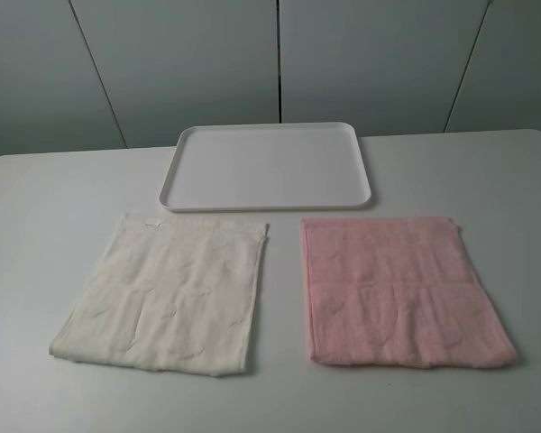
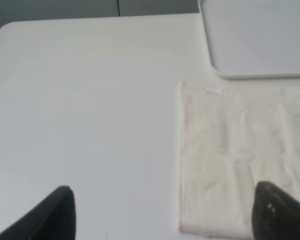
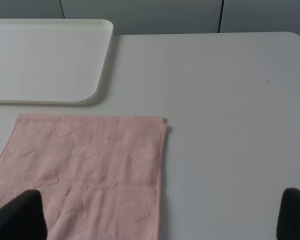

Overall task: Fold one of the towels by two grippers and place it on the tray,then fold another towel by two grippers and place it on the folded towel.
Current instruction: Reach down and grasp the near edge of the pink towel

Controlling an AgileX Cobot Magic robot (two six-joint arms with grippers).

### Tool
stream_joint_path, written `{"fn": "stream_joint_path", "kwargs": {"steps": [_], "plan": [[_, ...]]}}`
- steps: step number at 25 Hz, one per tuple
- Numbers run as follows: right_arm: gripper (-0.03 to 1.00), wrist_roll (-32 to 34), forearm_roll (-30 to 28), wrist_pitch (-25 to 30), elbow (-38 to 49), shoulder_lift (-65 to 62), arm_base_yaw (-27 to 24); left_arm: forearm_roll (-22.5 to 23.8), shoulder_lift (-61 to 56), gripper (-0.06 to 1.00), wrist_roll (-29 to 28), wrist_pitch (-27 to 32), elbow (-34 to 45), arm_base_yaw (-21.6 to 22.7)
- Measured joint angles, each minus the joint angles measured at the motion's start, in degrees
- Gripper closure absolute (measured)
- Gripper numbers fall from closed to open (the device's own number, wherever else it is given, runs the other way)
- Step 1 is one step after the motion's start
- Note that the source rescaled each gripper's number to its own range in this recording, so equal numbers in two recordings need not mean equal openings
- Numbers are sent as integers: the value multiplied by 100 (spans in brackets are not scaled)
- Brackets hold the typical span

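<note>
Left gripper [image 2: 165,217] and right gripper [image 3: 157,220] both spread, empty. White towel [image 2: 240,160] lies just ahead of the left. Recommend pinching its two near corners together, lifting evenly.

cream towel [image 1: 167,293] and pink towel [image 1: 401,289], both faintly embossed; white tray [image 1: 185,149]; white table [image 1: 54,198].

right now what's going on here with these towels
Nothing is being handled yet. A cream towel and a pink towel lie flat side by side on the table, with nothing on the tray behind them. The left gripper hangs open by the cream towel, the right gripper by the pink one.
</note>
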Motion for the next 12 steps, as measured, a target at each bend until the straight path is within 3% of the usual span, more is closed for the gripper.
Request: {"fn": "stream_joint_path", "kwargs": {"steps": [12], "plan": [[-3,0,0,0,0,0,0,0,0,2,0,0,0,0]]}}
